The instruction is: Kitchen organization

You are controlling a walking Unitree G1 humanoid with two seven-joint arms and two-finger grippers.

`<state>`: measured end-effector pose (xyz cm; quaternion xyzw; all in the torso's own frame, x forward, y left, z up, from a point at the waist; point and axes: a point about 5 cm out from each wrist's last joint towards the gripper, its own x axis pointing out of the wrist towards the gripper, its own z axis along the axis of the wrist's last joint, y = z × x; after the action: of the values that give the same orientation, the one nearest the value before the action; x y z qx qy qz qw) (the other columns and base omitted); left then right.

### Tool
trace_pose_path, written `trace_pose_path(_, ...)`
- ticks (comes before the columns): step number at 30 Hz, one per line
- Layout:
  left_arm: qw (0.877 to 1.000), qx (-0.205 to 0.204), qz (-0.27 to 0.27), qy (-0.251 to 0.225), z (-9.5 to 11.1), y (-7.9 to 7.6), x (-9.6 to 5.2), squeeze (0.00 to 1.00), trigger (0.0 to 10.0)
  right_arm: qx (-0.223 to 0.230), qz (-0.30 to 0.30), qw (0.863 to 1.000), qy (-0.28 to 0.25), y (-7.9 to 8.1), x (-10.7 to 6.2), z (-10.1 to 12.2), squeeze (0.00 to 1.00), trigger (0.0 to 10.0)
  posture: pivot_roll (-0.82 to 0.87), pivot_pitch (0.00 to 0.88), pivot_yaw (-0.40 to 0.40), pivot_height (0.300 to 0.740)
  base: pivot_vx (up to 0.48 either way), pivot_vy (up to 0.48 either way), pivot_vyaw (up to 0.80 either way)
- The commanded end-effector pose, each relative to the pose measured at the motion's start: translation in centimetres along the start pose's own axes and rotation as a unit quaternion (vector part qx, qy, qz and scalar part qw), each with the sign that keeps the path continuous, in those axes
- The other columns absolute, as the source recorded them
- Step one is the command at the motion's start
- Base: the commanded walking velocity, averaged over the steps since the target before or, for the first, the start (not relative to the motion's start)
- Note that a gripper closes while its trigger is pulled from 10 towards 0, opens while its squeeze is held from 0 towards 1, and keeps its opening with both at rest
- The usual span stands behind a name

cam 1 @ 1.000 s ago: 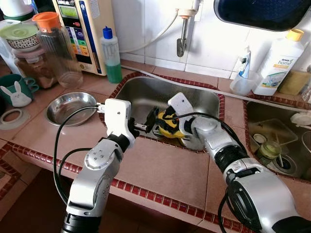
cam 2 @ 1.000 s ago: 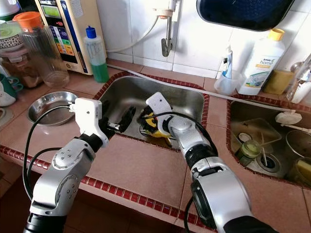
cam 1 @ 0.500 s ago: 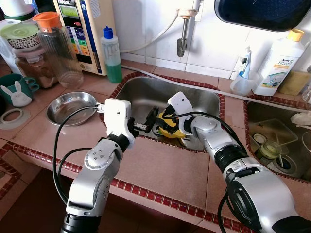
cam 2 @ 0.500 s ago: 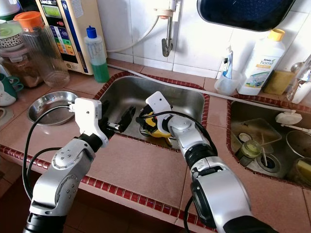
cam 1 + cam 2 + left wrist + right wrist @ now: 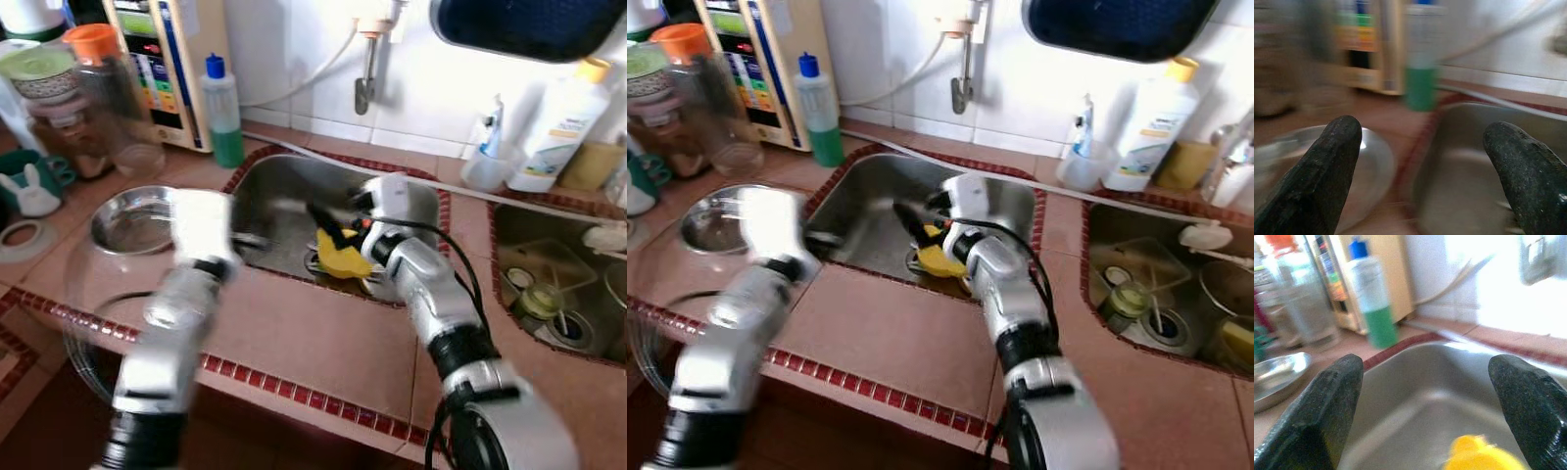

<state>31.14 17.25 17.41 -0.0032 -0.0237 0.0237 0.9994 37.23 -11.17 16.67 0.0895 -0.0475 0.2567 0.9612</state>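
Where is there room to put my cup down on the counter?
The bare tiles in front of the sink, by the counter's red edge, are free. Left is crowded: steel bowl, jars. The sink holds a yellow thing under the right hand.

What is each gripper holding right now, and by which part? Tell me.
Nothing. The left gripper is open beside the steel bowl. The right gripper is open above the sink, with the yellow thing lying loose beyond its fingers.
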Motion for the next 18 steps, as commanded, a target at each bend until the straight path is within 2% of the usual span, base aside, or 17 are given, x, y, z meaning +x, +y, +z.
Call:
trace_pose_path(1, 1.000, -0.003, -0.012, 0.007, -0.4, -1.0, -0.1, 0.11, 10.0, -0.011, 0.021, 1.000, -0.005, 1.1, 0.4, 0.2, 0.00, 10.0, 0.15, 0.023, -0.022, 0.740, 0.000, 0.000, 0.00)
trace_pose_path(8, 1.000, -0.005, -0.016, 0.011, -0.5, -1.1, -0.1, 0.10, 10.0, -0.010, 0.020, 1.000, -0.007, 0.9, 0.4, 0.3, 0.00, 10.0, 0.15, 0.024, -0.022, 0.740, 0.000, 0.000, 0.00)
trace_pose_path(18, 0.999, 0.008, -0.015, 0.040, -2.5, -0.9, -0.7, 0.00, 10.0, -0.018, 0.019, 0.999, 0.032, 1.1, -2.2, -0.9, 0.00, 10.0, 0.13, 0.005, -0.006, 0.740, 0.000, 0.000, 0.00)
